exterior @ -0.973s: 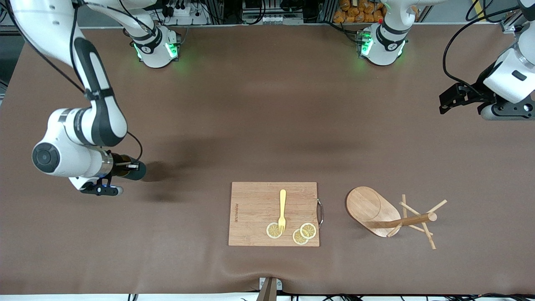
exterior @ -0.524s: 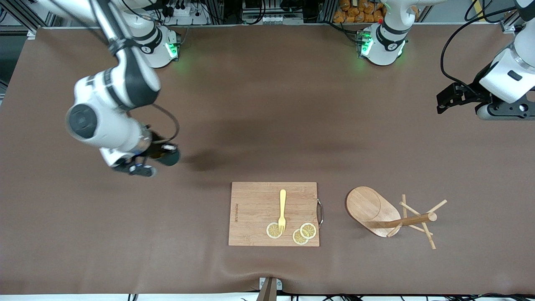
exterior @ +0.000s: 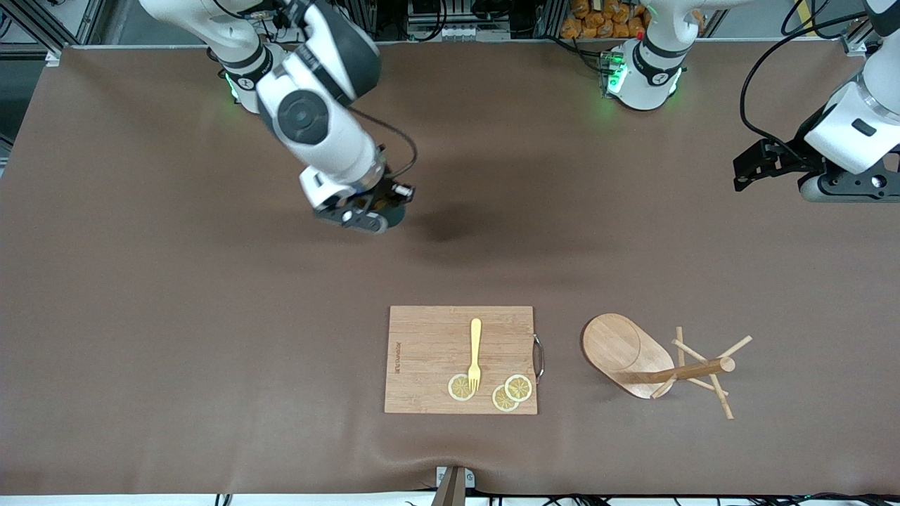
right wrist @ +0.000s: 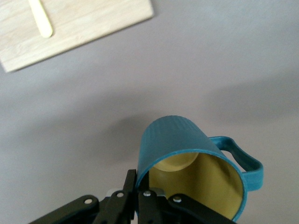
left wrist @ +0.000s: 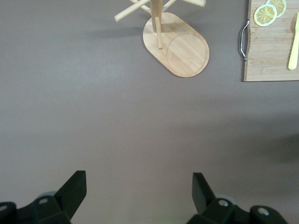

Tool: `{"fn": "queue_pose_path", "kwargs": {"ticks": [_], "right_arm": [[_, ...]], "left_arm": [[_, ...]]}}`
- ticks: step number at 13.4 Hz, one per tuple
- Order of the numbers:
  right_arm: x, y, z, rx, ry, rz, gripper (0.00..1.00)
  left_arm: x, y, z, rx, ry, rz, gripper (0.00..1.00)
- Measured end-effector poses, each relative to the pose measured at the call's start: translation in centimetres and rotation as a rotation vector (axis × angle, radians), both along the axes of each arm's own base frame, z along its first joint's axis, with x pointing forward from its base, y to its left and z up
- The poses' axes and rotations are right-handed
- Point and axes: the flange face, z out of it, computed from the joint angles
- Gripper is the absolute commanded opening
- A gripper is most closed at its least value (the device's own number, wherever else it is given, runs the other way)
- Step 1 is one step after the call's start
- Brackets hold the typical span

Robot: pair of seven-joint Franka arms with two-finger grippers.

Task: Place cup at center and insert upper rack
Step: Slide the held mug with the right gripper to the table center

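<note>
My right pincer (exterior: pixel 376 211) hangs in the air over the bare brown mat of the counter (exterior: pixel 140 295), clamped on the rim of the small dark teal mug with the side handle and yellowish-tan inside (right wrist: pixel 196 172). In the right wrist view the mug is tipped, its mouth toward the camera, one finger inside the rim and one outside. The mug casts a dark shadow on the mat just beside it.

My left pincer (left wrist: pixel 138 196) waits over the mat at the left arm's end of the counter, its black fingers (left wrist: pixel 74 189) spread wide with nothing between them.

The light wooden mug tree with an oval flat base, round post and thin pegs (exterior: pixel 657 365) stands upright on the mat. Just beside it, toward the right arm's end, lies a rectangular bamboo cutting board with a metal handle (exterior: pixel 429 351). On the board rest a pale yellow fork (exterior: pixel 475 353) and three lemon slices (exterior: pixel 518 386).

The mat is one plain brown sheet covering the whole counter. Along the edge where my bases stand, cables and dark equipment show.
</note>
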Motion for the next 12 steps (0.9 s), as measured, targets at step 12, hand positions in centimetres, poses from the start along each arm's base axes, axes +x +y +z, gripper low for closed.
{"fn": "queue_pose_path", "kwargs": {"ticks": [12], "right_arm": [[-8.1, 11.2, -11.1, -0.1, -0.01, -0.095, 0.0]], "left_arm": [[-0.1, -0.5, 0.0, 0.0, -0.001, -0.01, 1.0]]}}
